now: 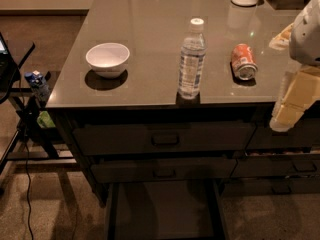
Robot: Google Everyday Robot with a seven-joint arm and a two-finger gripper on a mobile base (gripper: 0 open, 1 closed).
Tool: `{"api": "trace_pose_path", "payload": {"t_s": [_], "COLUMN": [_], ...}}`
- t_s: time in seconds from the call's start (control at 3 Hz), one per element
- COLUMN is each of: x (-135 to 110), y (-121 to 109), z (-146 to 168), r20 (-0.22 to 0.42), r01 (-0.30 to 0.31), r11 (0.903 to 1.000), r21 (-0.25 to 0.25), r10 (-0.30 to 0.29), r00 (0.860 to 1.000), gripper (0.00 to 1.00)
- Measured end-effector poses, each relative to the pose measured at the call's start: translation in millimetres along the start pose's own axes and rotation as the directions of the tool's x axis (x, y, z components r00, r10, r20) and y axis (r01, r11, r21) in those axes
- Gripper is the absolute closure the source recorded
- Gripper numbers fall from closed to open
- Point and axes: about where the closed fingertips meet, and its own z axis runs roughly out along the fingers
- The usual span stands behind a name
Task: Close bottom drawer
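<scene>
The countertop (150, 14) is overhanging the bottom drawer (162, 209), which is sitting pulled out toward me.
Its flat grey inside is showing, with floor (60, 209) lying open on either side; my gripper (289, 106) is hanging off the counter's right front edge, its grip fully open.

Only a part of the robot is seen, at the right edge of the view: a rounded pale grey-white plastic shell (307, 31) on top, and under it the gripper (287, 111), flat cream-yellow blocky pieces w/ a paler rounded end.
</scene>
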Motion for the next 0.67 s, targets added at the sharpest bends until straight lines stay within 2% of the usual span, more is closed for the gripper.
{"api": "trace_pose_path", "payload": {"t_s": [0.33,0.67], "x": [0.0,0.0], "y": [0.0,0.0], "z": [0.0,0.0], "r20": [0.000,0.000], "r01": [0.000,0.000], "r11": [1.0000,1.0000], "r21": [0.000,0.000], "r10": [0.000,0.000], "r00": [1.000,1.000], "gripper": [0.00,0.19]}}
